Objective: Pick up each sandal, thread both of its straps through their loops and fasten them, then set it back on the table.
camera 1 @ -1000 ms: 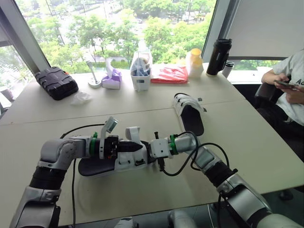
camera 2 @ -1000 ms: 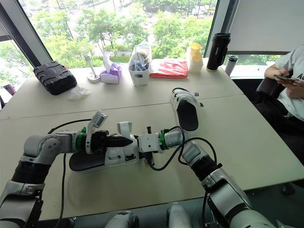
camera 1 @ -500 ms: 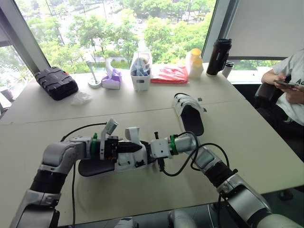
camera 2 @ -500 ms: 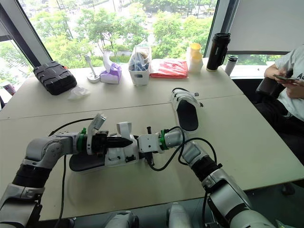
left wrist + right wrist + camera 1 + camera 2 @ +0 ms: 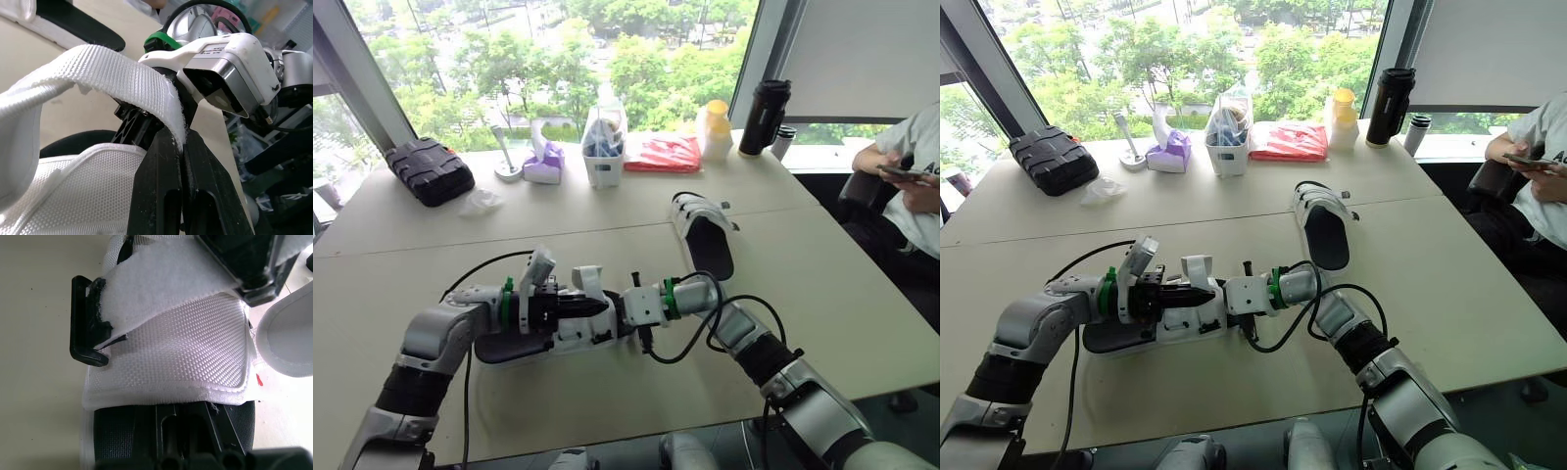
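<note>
Two hands meet at a sandal (image 5: pixel 509 345) on the desk (image 5: pixel 607 401): left hand (image 5: pixel 182 144) clamped on its white strap (image 5: pixel 122 78), right hand (image 5: pixel 625 305) grip unclear.

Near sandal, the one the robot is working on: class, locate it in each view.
Left eye view: near sandal, low centre.
Right eye view: low, left of centre.
Left wrist view: its mesh upper, strap pinched by the left gripper.
Right wrist view: mesh upper with black loop.
Shared landmark: the beige table.
</note>
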Controlling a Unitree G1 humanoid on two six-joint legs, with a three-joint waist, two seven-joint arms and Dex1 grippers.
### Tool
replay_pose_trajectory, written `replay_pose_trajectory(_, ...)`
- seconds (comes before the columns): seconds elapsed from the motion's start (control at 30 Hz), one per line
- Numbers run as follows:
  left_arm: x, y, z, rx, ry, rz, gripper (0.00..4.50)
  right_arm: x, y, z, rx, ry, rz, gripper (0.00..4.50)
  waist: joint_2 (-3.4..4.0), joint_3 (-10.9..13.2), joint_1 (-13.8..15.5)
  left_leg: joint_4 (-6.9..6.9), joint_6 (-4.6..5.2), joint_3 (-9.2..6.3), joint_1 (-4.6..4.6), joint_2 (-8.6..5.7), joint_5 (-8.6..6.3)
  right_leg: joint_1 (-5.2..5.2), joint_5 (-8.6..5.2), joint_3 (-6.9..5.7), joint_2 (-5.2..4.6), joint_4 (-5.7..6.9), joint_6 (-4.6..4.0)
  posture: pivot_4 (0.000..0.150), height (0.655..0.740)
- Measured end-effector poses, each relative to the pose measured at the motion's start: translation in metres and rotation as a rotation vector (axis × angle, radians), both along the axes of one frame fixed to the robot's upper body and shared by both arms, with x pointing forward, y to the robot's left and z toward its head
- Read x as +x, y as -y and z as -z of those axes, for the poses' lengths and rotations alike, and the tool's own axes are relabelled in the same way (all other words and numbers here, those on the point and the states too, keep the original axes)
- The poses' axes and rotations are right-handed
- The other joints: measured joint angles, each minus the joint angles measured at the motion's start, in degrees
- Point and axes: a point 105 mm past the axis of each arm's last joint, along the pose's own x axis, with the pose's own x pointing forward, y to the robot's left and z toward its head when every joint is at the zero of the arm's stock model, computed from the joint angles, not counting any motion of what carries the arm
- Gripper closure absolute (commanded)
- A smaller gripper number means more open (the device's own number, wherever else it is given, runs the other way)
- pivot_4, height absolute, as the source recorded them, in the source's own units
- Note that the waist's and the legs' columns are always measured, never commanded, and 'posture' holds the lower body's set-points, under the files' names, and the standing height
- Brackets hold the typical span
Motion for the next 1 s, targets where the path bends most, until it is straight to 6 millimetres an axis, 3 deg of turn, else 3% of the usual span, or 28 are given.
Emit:
replay_pose_trajectory(0.87, -0.012, 0.000, 0.009, 0.125, 0.319, 0.124, 4.45, 0.000, 0.000, 0.000, 0.000, 0.000, 0.000, 4.50, 0.02, 0.0, 0.0, 0.00, 0.01, 0.02, 0.00, 0.01, -0.01, 0.00, -0.01, 0.00, 0.00, 0.00, -0.01, 0.150, 0.7400)
replay_pose_trajectory(1.0, -0.020, 0.002, 0.018, 0.148, 0.330, 0.150, 4.45, 0.000, 0.000, 0.000, 0.000, 0.000, 0.000, 4.50, 0.04, 0.0, 0.0, -0.01, 0.02, 0.03, 0.01, 0.01, -0.01, 0.01, -0.02, 0.01, 0.00, 0.00, -0.01, 0.150, 0.7400)
